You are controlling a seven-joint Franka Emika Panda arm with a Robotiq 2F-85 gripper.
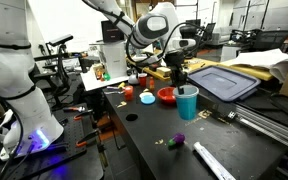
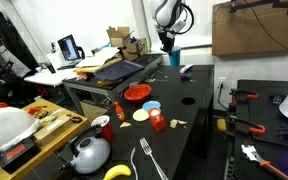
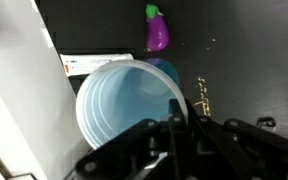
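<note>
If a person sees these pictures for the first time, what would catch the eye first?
The light blue plastic cup above the black table, with the robot's gripper seemingly shut on its rim. Near it, apart from it, lies a small purple toy eggplant, clear in the wrist view.

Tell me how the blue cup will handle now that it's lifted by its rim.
The blue cup looks empty inside, so probably light. Its thin wall, pinched at the rim by the gripper, may flex. Tall and narrow, it is held above the black table.
</note>
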